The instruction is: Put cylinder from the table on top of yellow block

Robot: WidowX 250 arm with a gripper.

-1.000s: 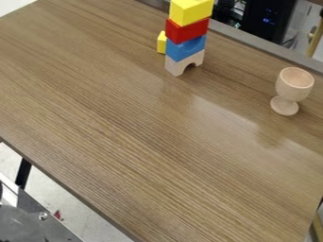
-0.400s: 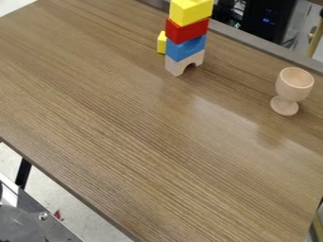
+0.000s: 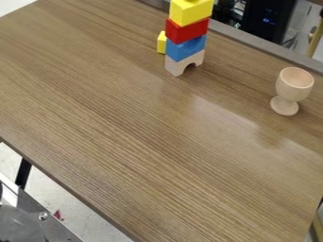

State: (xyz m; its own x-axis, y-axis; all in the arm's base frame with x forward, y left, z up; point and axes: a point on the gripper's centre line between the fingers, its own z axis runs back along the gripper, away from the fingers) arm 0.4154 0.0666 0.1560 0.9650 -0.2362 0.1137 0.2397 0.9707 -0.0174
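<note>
Long axis level and slanting away rightward, a yellow block (image 3: 191, 12) tops an upright stack (image 3: 187, 34), a darker patch (image 3: 191, 1) newly visible above; the claw's opening and grip cannot be told.

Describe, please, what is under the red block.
A blue block, and beneath that a pale arched block standing on the table. Most of the blue block's top is covered.
</note>
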